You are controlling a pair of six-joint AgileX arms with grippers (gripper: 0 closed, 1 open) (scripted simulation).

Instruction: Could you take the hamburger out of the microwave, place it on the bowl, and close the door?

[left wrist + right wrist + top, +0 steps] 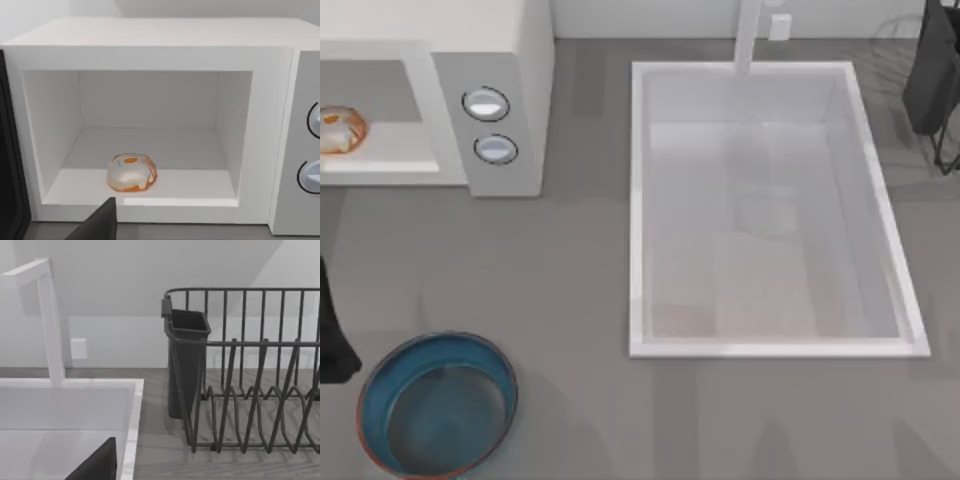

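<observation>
Microwave (505, 90) at counter's (570, 280) far-left corner, cavity open. Bowl (438, 405) by near-left edge. Hamburger (132, 172) on cavity floor nr front lip, just beyond left hand's finger (100, 222); hand's grip state: can't tell.

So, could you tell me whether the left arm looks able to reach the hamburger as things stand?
Probably yes: the hamburger sits near the open front of the microwave cavity, with nothing between it and the left wrist view.
</observation>
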